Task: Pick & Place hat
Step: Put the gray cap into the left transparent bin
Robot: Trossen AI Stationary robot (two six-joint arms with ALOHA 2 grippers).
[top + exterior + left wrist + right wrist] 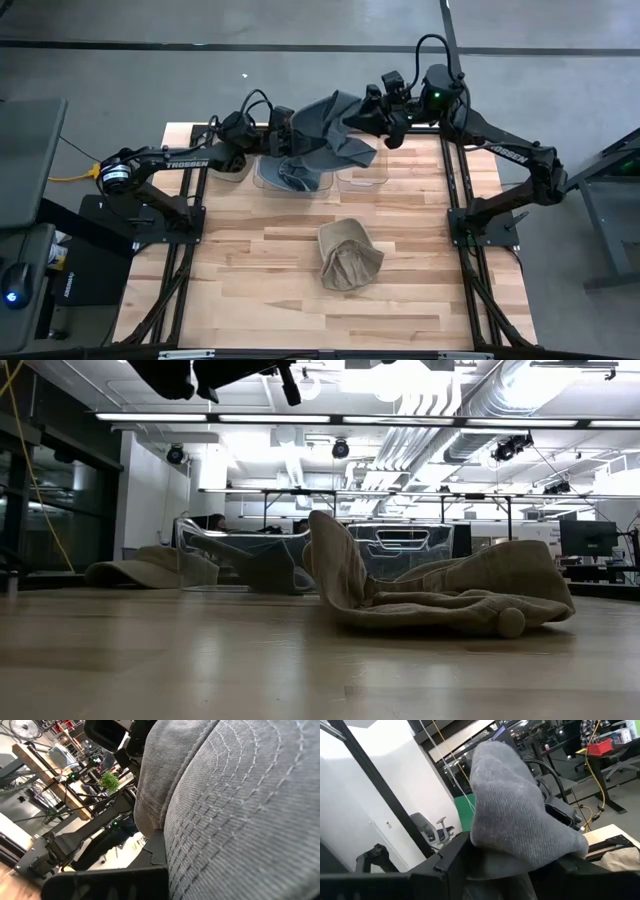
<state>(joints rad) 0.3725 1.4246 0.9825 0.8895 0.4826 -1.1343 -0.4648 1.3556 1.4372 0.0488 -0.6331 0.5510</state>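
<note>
A grey hat (335, 125) hangs in the air over the table's far side, stretched between my two grippers. My left gripper (290, 135) is shut on its left end; the grey cloth (240, 810) with rows of stitching fills the left wrist view. My right gripper (372, 118) stands at its right end with the fingers apart, and the hat's cloth (515, 815) lies over them. A tan hat (348, 255) lies crumpled on the table's middle, also seen close in the low view (440, 595). My left gripper is shut on the grey hat's stitched part (165, 840), coming at it from the table's left and slanting a little upward. The cloth itself hides the place of contact. The hat is lifted clear of the table. My right gripper's fingers (450, 860) stand apart, level, coming from the table's right. The hat's cloth (520, 845) bulges up between them and rests on them; whether the pads still touch it, I cannot tell.
Two clear bins (262, 178) (365, 180) stand side by side under the grey hat at the table's far edge; a dark cloth thing (300, 178) lies in the left one. Another tan hat (150, 568) lies beside the bins in the low view.
</note>
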